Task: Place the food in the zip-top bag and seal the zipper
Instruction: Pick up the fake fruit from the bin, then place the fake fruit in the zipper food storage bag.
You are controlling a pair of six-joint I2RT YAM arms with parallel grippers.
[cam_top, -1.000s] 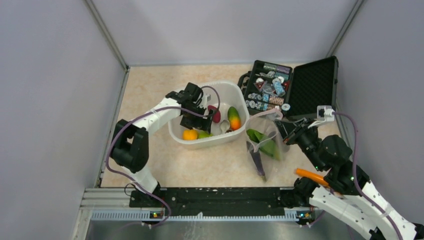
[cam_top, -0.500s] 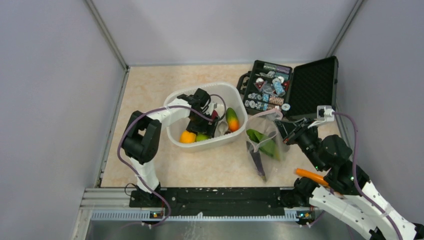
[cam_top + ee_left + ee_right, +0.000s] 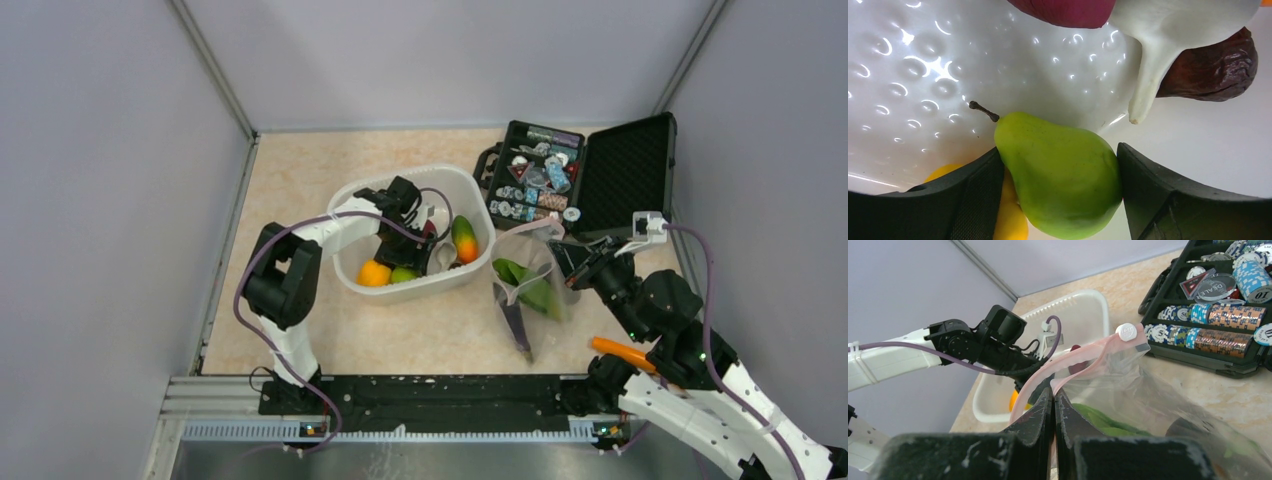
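In the white tub [image 3: 441, 171], my left gripper [image 3: 1058, 150] is shut on a green pear [image 3: 1063, 185], one black finger against each side. A yellow-orange fruit [image 3: 1009, 216] lies beside it; a whitish piece [image 3: 1158, 45], a dark brown piece [image 3: 1215, 67] and a dark red piece [image 3: 1063, 10] lie farther in. From above, the left gripper [image 3: 410, 250] is low in the tub next to an orange-green fruit [image 3: 464, 238]. The clear zip-top bag [image 3: 535, 290] holds a green leafy piece [image 3: 1098, 417]. My right gripper [image 3: 1054, 392] is shut on its pink zipper [image 3: 1073, 362], keeping the mouth up.
An open black case [image 3: 540, 180] of chips lies behind the bag, its lid [image 3: 625, 170] raised to the right. An orange object [image 3: 620, 352] rests by the right arm. Grey walls close in the table on three sides.
My left gripper has gone down and right into the tub, and its jaws have narrowed onto the green pear. The right gripper and the bag have not moved.
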